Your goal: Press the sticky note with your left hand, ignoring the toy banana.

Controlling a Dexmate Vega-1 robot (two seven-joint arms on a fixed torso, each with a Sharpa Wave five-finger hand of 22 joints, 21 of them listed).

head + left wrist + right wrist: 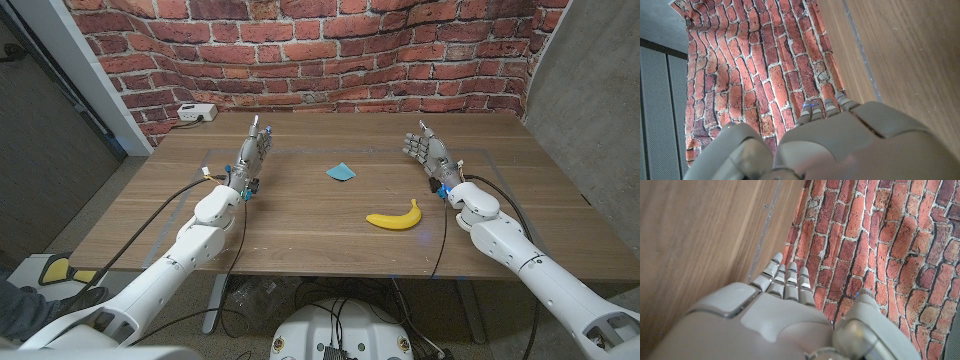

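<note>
On the worktop [300,225] the sticky note [341,172] lies just right of the frame's centre, with the toy banana [394,217] lower and further right, apart from it. The left hand [253,152] stands at centre left and the right hand [425,150] at centre right (each well clear of both things), so the note sits between them, nearer the right one. A brick wall [330,50] runs across the top of the frame behind the worktop, and a power strip [196,113] lies at its foot, upper left, beyond the left hand.
</note>
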